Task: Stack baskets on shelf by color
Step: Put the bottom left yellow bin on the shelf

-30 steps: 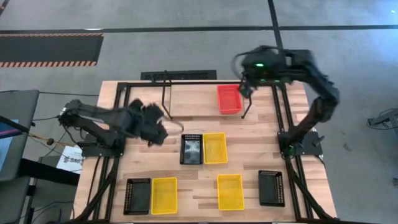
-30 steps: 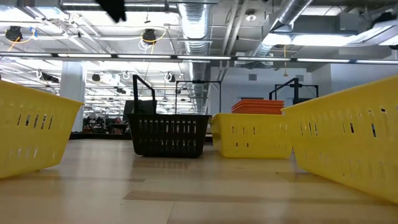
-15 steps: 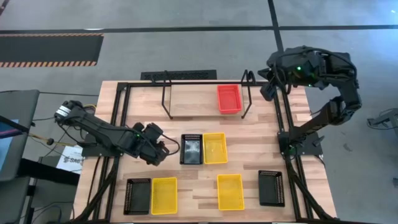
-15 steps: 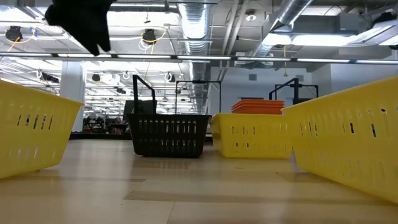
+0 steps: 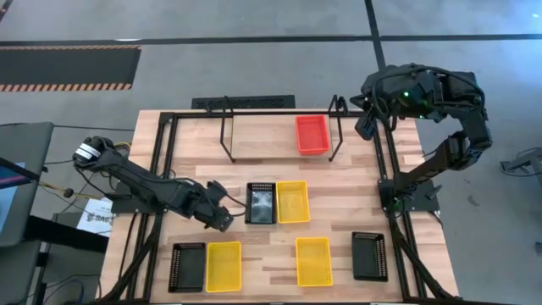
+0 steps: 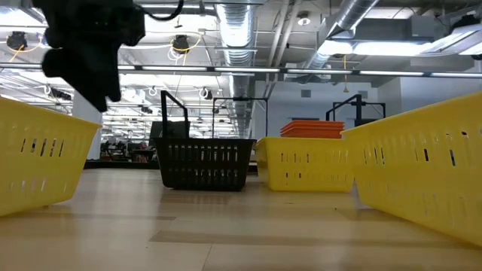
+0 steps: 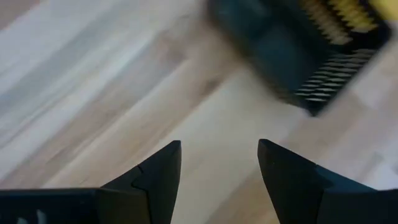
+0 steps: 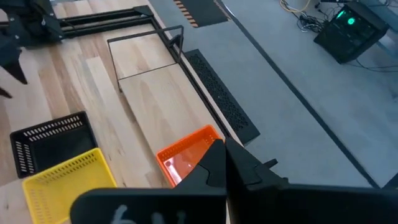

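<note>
Since a second ago my left gripper (image 5: 222, 219) has swung down to the table's middle, fingers apart and empty — just at nine o'clock of the black basket (image 5: 260, 203). I judge I should square up to its rim before closing. Farther off, the shelf (image 5: 277, 140) holds red baskets (image 5: 312, 135); my right gripper (image 5: 366, 124), fingers together, waits beyond at three o'clock.

Industrial lab hall: exposed ceiling ducts (image 6: 235, 34), concrete floor (image 5: 254, 21).
</note>
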Tool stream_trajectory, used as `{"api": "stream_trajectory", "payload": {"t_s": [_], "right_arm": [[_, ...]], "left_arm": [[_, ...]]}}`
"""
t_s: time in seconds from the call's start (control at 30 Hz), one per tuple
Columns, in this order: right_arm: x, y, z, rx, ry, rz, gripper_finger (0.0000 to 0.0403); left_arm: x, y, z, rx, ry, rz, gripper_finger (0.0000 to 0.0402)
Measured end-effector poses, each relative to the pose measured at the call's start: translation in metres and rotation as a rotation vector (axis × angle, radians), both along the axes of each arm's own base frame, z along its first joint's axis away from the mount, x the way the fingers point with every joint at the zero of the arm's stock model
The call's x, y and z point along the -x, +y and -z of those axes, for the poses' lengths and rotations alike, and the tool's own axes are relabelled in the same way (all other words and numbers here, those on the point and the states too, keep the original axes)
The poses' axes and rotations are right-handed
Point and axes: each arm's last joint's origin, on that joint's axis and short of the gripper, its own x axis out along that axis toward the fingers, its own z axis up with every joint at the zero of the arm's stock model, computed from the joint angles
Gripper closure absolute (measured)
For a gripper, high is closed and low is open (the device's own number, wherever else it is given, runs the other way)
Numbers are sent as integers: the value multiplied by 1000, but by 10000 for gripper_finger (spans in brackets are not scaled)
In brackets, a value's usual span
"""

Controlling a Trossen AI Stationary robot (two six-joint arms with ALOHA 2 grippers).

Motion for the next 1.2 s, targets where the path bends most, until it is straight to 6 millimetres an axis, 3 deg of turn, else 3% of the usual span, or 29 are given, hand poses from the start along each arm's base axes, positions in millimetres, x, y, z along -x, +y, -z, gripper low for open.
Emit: {"api": "stream_trajectory", "payload": {"t_s": [0.1, 0.27, 0.53, 0.77, 1.2], "right_arm": [[0, 0, 0, 2, 2, -2, 396], [0, 0, 0, 2, 2, -2, 395], [0, 0, 0, 1, 2, -2, 395], [0, 0, 0, -3, -3, 3, 395], [0, 0, 0, -4, -3, 4, 395]], "left_arm": [[-7, -3, 1, 11, -78, 69, 200], [-8, -4, 5, 42, -46, 117, 200], [-8, -12, 3, 156, 18, 497, 200], [-2, -22, 4, 167, 39, 704, 200], [-2, -31, 11, 89, 64, 788, 200]]}}
